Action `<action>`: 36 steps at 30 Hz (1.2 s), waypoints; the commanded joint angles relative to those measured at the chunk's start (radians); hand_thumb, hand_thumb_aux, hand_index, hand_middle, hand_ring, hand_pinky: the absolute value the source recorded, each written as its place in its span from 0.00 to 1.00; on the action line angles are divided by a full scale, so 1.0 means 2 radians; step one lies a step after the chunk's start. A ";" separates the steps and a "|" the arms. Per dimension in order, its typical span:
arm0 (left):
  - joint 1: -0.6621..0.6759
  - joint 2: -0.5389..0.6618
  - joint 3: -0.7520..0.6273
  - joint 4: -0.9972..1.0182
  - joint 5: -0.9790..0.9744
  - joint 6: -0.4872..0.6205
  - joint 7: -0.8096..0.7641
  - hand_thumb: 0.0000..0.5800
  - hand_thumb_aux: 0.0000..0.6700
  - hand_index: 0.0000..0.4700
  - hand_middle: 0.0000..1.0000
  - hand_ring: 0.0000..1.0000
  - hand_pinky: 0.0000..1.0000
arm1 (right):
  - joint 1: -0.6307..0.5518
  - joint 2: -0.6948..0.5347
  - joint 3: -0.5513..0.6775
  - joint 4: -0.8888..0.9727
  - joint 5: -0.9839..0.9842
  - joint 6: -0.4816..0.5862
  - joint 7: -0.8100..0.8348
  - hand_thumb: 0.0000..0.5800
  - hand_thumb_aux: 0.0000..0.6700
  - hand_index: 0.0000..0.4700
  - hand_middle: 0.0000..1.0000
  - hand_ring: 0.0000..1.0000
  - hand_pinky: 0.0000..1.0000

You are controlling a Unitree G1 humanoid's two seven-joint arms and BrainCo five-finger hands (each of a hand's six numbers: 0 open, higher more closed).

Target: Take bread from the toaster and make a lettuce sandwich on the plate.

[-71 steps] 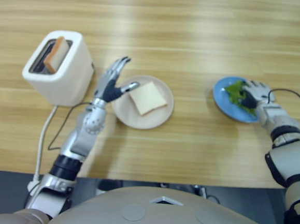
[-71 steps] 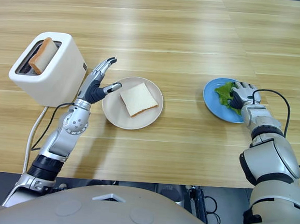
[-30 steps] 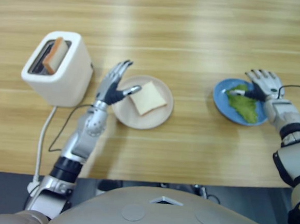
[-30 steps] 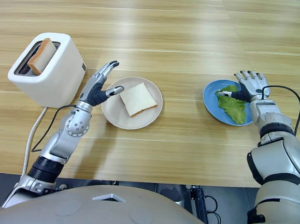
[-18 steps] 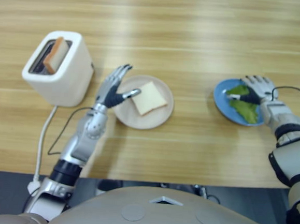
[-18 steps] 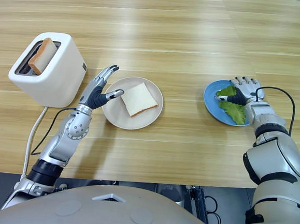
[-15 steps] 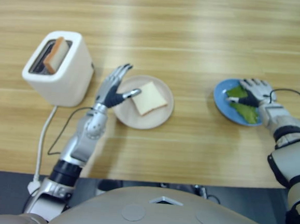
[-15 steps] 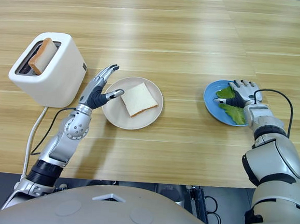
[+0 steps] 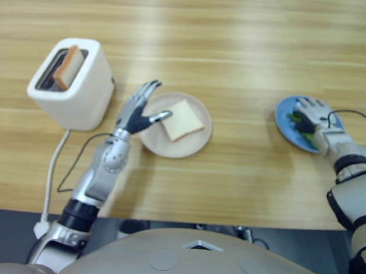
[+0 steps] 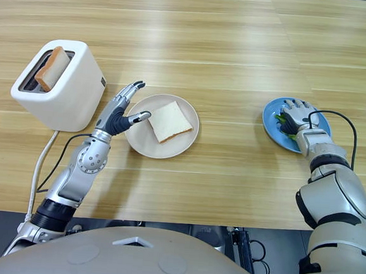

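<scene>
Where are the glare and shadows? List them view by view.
Left eye view: pale glare streaks run across the wooden table beyond the plate. Right eye view: the same sheen bands the table's far half; the toaster throws only a faint, soft shadow at its base, suggesting diffuse light.

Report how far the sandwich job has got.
Done: one bread slice lies on the beige plate. In hand: the right hand rests on the lettuce on the blue plate. Left: lettuce onto bread, then the second slice, still in the toaster, on top.
</scene>
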 commanded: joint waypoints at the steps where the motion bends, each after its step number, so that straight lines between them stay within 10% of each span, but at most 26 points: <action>1: 0.005 0.003 -0.002 -0.007 0.005 0.006 -0.005 0.00 0.00 0.00 0.00 0.00 0.00 | 0.003 -0.003 0.003 0.001 -0.001 -0.005 0.004 0.97 0.82 0.81 0.00 0.00 0.00; 12: 0.005 0.003 -0.003 -0.007 0.008 0.007 -0.005 0.00 0.00 0.00 0.00 0.00 0.00 | -0.002 -0.010 -0.009 -0.003 0.010 -0.014 -0.006 1.00 1.00 0.98 0.00 0.00 0.00; 13: 0.005 0.003 -0.003 -0.007 0.009 0.007 -0.005 0.00 0.00 0.00 0.00 0.00 0.00 | -0.005 -0.011 -0.011 -0.004 0.012 -0.015 -0.009 1.00 1.00 0.98 0.78 0.78 0.78; 14: 0.005 0.003 -0.002 -0.008 0.009 0.008 -0.004 0.00 0.00 0.00 0.00 0.00 0.00 | -0.007 -0.011 -0.012 -0.006 0.013 -0.016 -0.010 1.00 1.00 0.98 1.00 1.00 1.00; 36: 0.003 0.000 0.000 0.002 0.013 0.005 0.002 0.00 0.00 0.00 0.00 0.00 0.00 | -0.022 -0.048 -0.068 -0.126 0.045 -0.071 -0.043 1.00 1.00 0.98 1.00 1.00 1.00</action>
